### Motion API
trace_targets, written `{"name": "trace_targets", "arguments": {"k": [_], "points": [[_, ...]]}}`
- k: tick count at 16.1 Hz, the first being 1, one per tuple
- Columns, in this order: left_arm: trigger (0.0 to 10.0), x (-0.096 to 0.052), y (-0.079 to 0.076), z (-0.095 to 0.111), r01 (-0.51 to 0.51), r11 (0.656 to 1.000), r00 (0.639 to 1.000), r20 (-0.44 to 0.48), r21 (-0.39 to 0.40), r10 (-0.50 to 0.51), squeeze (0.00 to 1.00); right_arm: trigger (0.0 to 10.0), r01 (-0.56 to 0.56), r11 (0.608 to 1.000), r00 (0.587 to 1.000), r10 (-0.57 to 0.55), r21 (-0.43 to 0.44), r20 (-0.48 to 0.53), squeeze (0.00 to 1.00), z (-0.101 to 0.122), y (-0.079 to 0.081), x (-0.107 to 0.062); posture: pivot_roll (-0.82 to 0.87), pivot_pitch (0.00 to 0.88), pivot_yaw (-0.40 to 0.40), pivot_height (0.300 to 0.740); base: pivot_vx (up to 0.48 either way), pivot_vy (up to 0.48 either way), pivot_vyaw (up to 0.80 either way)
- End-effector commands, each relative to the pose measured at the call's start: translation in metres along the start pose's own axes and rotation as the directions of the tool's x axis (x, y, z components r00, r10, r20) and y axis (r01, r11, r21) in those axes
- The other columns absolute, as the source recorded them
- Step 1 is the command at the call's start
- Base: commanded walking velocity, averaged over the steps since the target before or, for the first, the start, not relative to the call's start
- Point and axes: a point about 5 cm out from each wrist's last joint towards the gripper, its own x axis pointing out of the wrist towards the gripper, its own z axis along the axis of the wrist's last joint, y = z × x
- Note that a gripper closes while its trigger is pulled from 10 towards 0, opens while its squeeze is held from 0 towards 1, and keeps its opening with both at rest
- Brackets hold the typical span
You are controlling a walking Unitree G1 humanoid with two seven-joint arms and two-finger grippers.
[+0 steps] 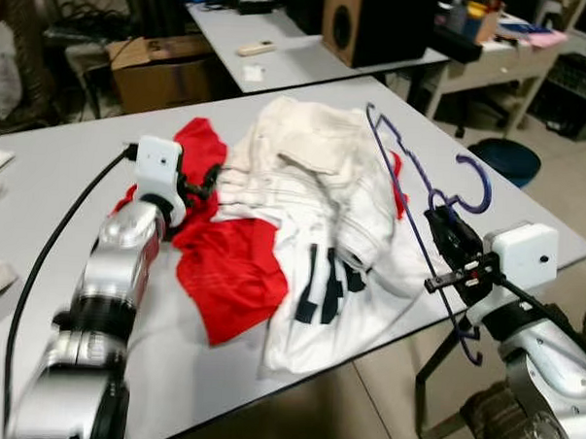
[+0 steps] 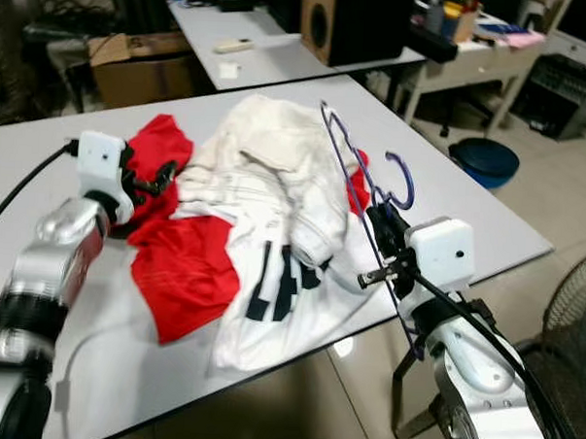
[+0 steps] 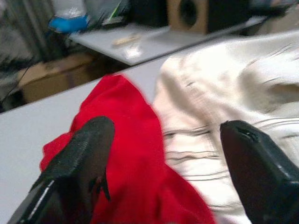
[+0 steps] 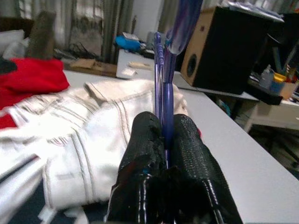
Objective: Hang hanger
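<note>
A: What are the head views showing?
B: The right tool (image 1: pixel 446 233) is gripping the blue hanger (image 1: pixel 411 181) at the desk (image 1: pixel 51 185) edge, fingers closed on its thin bar. The hanger is standing tilted over the white shirt (image 1: pixel 313 201), its hook (image 1: pixel 474 184) curling just above the tool.
A: And the left side?
B: The left tool (image 2: pixel 149 184) is hovering over the red shirt (image 2: pixel 179 263), fingers spread and holding nothing.
A: Left wrist view?
B: Its two fingers (image 3: pixel 79 163) are sitting wide apart, red cloth between them, white cloth beside.
A: Right wrist view?
B: The fingers (image 4: pixel 145 154) are pinching the hanger, which is rising straight up from between them.
</note>
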Motion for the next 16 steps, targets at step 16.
{"name": "trace_targets", "arguments": {"k": [16], "points": [[0.0, -0.003, 0.012, -0.039, -0.013, 0.987, 0.988, -0.154, -0.163, -0.012, 0.0, 10.0, -0.22, 0.974, 0.972, 0.216, -0.044, -0.089, 0.0, -0.005, 0.025, -0.004, -0.09, 0.0, 0.064, 0.74, 0.0, 0.0, 0.0]]}}
